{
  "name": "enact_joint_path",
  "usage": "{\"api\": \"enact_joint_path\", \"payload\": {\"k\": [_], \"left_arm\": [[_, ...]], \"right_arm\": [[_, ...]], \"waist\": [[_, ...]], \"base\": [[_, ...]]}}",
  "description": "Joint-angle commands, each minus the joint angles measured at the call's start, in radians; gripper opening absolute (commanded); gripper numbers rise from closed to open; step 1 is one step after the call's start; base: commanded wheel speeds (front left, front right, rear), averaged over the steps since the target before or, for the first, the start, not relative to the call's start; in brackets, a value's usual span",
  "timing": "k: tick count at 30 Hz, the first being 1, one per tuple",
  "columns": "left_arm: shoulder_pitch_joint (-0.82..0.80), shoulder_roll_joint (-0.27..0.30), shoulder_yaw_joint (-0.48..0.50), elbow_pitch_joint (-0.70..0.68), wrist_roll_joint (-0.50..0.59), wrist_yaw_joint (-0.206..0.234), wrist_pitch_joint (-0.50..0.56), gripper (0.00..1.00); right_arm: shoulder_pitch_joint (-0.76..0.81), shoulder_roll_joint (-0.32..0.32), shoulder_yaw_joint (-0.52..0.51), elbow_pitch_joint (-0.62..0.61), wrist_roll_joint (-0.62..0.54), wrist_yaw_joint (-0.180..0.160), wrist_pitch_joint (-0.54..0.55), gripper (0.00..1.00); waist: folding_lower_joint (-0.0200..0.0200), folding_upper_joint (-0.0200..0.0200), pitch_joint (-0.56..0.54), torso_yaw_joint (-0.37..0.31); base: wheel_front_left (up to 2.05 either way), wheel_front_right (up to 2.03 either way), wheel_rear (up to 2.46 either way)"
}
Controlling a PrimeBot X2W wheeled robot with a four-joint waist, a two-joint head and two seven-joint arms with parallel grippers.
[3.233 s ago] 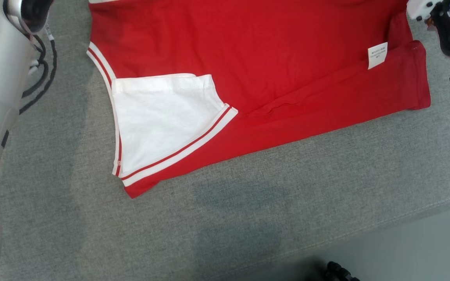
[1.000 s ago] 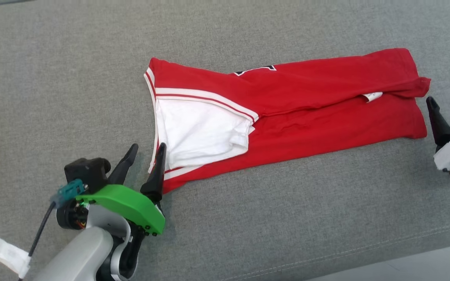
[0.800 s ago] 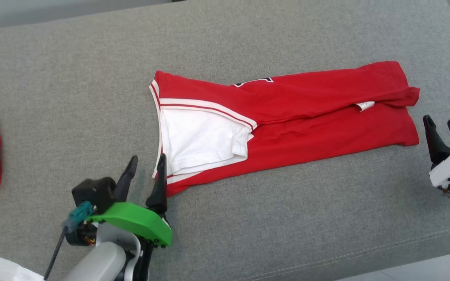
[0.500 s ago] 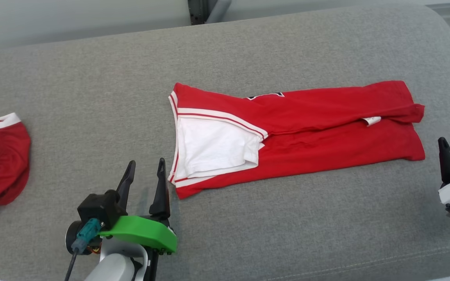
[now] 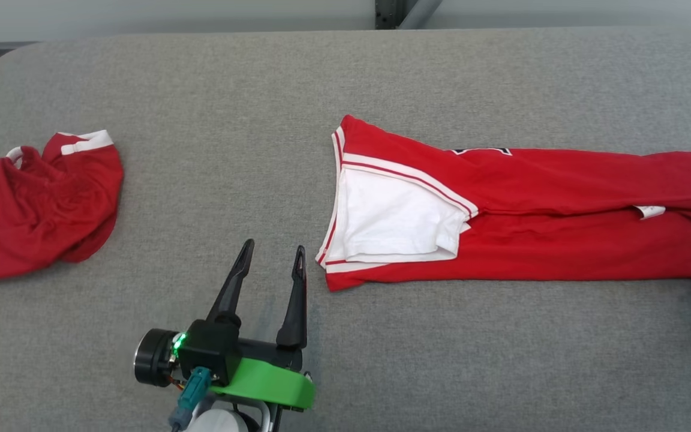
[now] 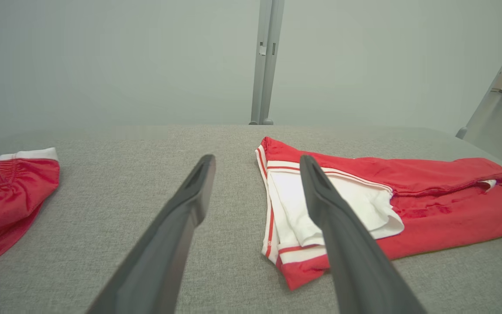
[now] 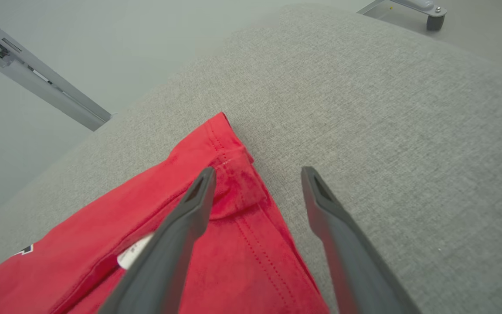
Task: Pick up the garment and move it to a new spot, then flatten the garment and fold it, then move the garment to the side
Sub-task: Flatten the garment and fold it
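Your head camera has swung toward the left end of the bench, so read the shifted picture as that turn and not as cloth sliding. What has really changed is the garment. Three seconds ago it lay spread wide, and now its far half is laid over the near half in a long band along the right half of the bench, running out to the right edge. The left gripper had a finger against the near left corner a second ago. It now stands just beside that corner, apart from it, jaws spread and empty. The right gripper is spread too, over the hemmed far-right corner. Whether its left finger brushes the cloth there is hard to judge from the wrist view. I take the lengthwise fold as made and released, with a crosswise fold and the move aside still to do. The cloth is soft red knit, limp and lightly rippled, with white and red striped trim. A white inner panel is turned out at the left end, and a small white label pokes from the seam. A second red garment lies crumpled near the left edge, so keep clear of it.
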Motion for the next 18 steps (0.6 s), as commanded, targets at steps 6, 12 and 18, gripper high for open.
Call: {"api": "enact_joint_path", "payload": {"k": [6,12,18], "left_arm": [[0.022,-0.034,0.026,0.009,0.047,-0.035,-0.004,1.0],[0.033,-0.061,0.056,0.023,0.082,-0.047,-0.004,1.0],[0.046,-0.076,0.077,0.045,0.109,-0.064,-0.004,1.0]], "right_arm": [[-0.077,0.02,0.009,0.154,-0.04,0.0,0.026,1.0],[-0.114,0.054,0.022,0.252,-0.057,0.0,0.044,0.46],[-0.116,0.042,0.023,0.275,-0.051,-0.001,0.043,0.0]], "waist": [[0.0001,-0.0001,0.041,0.053],[0.0001,-0.0001,0.042,0.055],[0.0001,-0.0001,0.032,0.051]], "base": [[0.0,0.0,0.0],[0.0,0.0,0.0],[0.0,0.0,0.0]]}}
